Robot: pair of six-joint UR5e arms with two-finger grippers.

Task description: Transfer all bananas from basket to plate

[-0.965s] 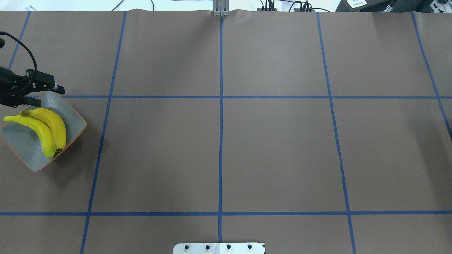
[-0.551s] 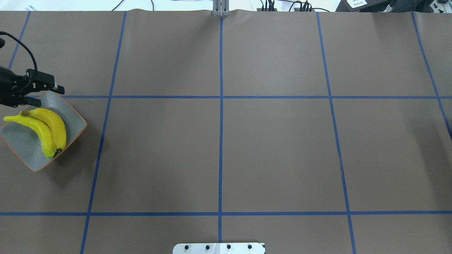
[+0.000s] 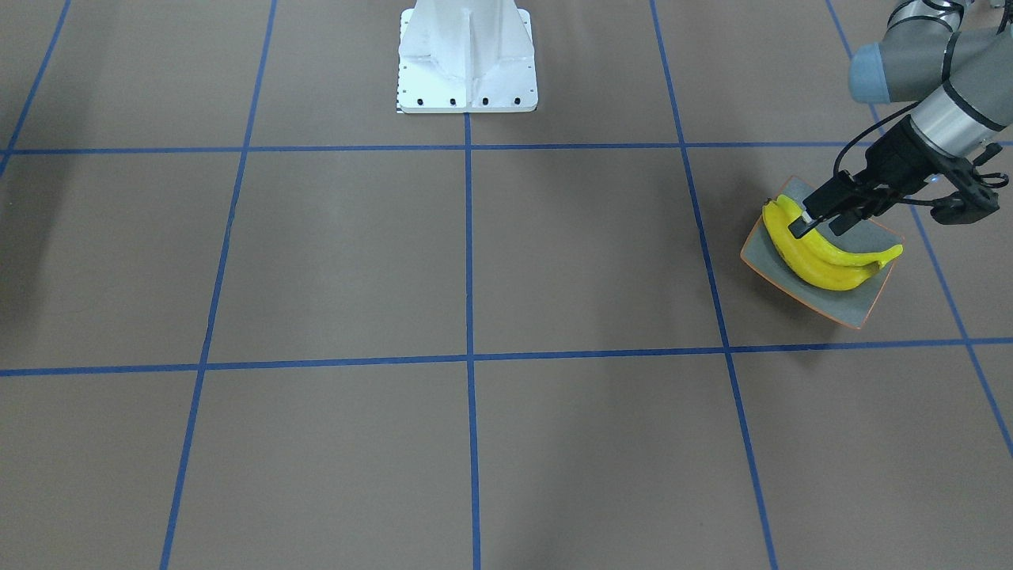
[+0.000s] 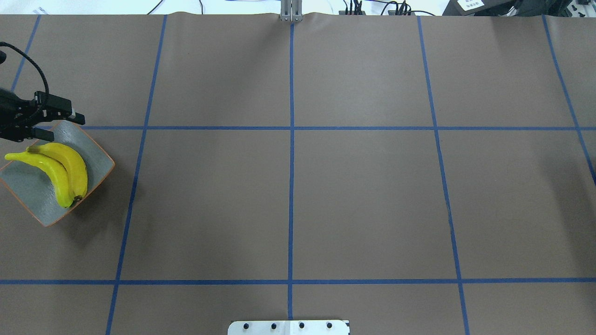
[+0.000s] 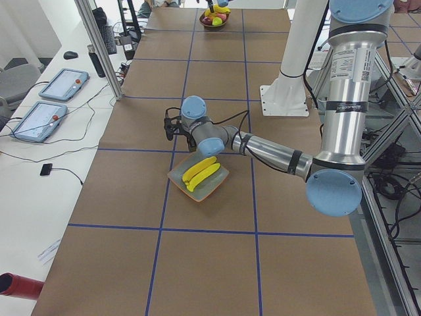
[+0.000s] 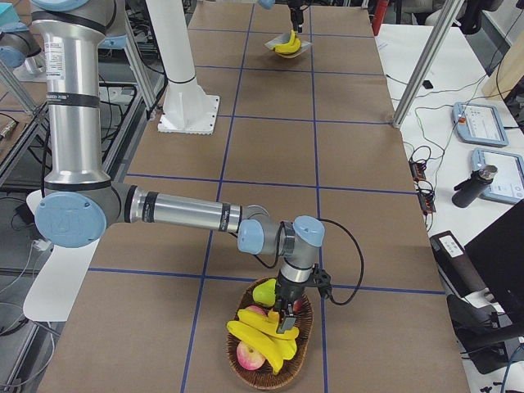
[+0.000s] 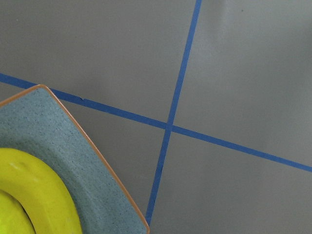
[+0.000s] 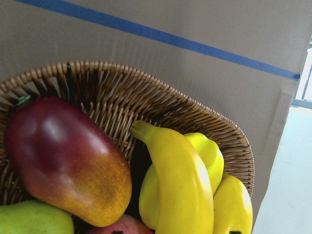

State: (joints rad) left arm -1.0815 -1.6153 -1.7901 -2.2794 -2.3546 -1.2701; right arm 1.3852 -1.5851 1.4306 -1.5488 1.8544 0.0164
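**A:** Which arm is nearer for the next pick?

**B:** The right one, I'd say. The right tool [image 6: 286, 326] hangs directly over the basket [image 8: 112, 92]. The left tool [image 4: 64, 128] is well apart from the basket, toward the other end of the desk [image 4: 363, 200]. Its jaws are spread and empty, above the plate [image 4: 32, 197].

**A:** And the fruit?

**B:** Two bananas [image 4: 65, 170] lie on that plate. The remaining bananas [image 8: 180, 185] lie bunched in the basket, just beside a red mango-like fruit [image 8: 63, 156].

**A:** How does the top one run?

**B:** In the wrist view one tip points toward the basket's woven wall and the body runs back beneath the camera. So its long axis passes right under the tool, and the grasp probably has to go across that axis.

**A:** Is the right tool open?

**B:** Yes, it is open. The right view shows it, and it is clear there.
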